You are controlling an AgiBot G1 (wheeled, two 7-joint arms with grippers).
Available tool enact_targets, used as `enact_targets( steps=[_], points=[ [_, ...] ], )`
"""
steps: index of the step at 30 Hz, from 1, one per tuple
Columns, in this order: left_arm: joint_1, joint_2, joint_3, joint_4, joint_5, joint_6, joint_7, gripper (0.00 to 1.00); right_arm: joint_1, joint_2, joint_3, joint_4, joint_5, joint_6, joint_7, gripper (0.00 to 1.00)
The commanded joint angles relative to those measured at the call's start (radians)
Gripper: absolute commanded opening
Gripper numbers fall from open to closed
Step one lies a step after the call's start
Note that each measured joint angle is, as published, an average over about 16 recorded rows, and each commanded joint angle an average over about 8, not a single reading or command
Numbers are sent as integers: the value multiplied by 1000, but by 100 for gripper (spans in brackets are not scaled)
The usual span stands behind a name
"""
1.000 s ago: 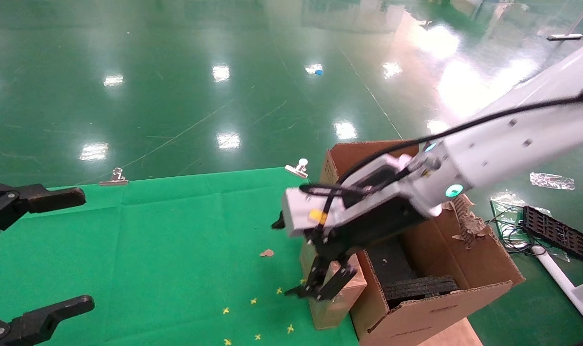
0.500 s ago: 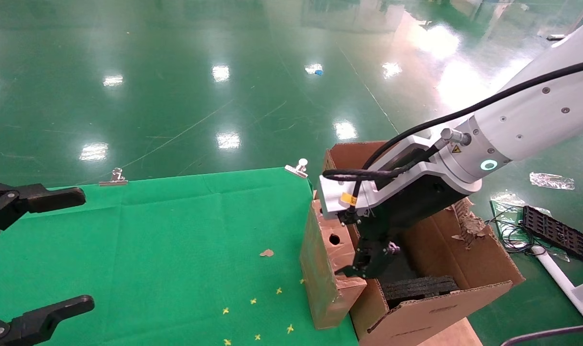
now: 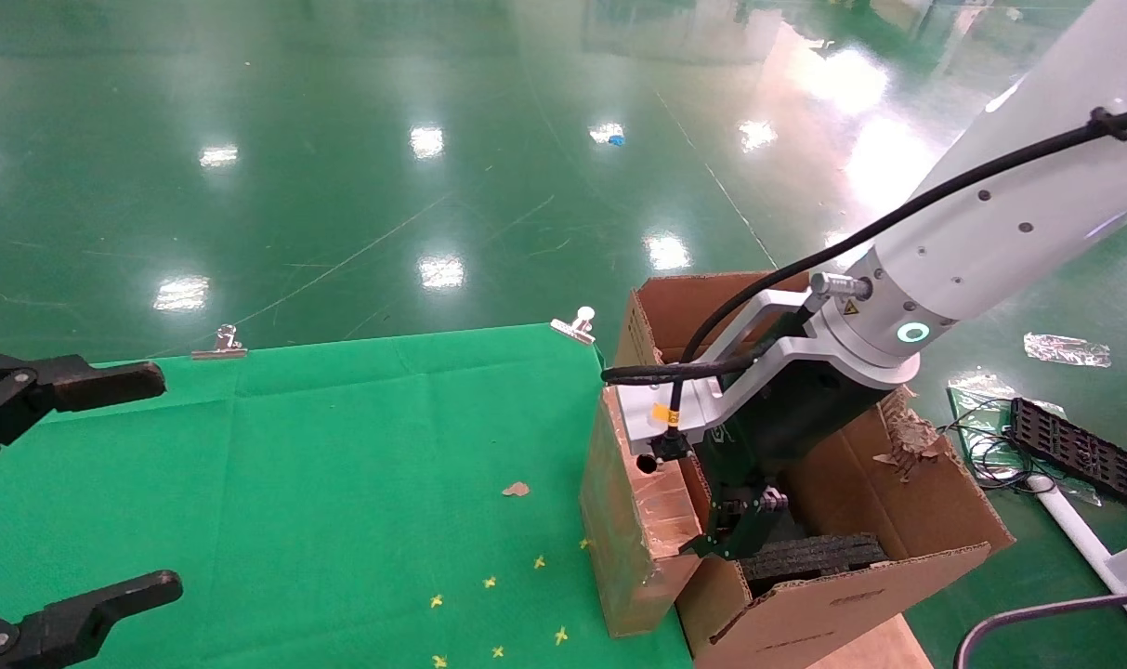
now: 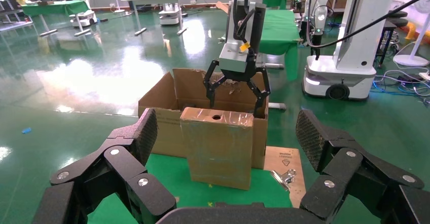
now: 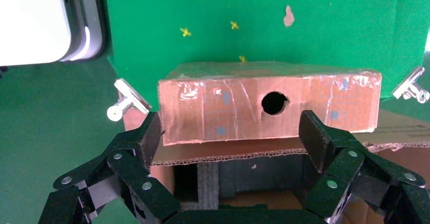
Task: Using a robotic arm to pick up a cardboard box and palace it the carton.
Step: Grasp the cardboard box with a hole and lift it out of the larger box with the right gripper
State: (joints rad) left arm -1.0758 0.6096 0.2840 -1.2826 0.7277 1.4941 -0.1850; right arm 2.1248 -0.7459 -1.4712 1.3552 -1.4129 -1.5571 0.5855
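On the green-clothed desk [image 3: 340, 446], the taped cardboard box [image 3: 633, 520] is stood against the carton [image 3: 897, 520]; the right tool [image 4: 237, 89] is held wide open and empty above the carton, the left tool [image 4: 228, 158] parked open.

Taped cardboard box [image 3: 633, 520] upright beside carton [image 3: 860, 557]

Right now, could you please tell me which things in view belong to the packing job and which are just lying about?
Job:
cardboard box
carton
right claw, open above the carton

Lying about:
metal clips
cardboard scrap
black tray
left claw, parked
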Motion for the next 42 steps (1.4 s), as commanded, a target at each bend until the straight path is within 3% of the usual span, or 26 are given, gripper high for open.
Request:
enact_targets(
  steps=[1,24,29,37,42],
  points=[
    [0,0,0,0,0,0,0,100,13,-9,-23,0,-2,3,10,100],
    [0,-1,2,0,-1,-1,1,100,58,-66,-131,1,-64,70,139,100],
    [0,-1,2,0,-1,-1,1,100,90,-49,-124,-5,-90,93,274,100],
    [-1,-1,3,0,-2,-1,1,100,76,-55,-117,-104,-11,88,642,100],
    [-1,-1,3,0,-2,-1,1,100,38,-83,-113,-224,63,83,735,100]
  ],
)
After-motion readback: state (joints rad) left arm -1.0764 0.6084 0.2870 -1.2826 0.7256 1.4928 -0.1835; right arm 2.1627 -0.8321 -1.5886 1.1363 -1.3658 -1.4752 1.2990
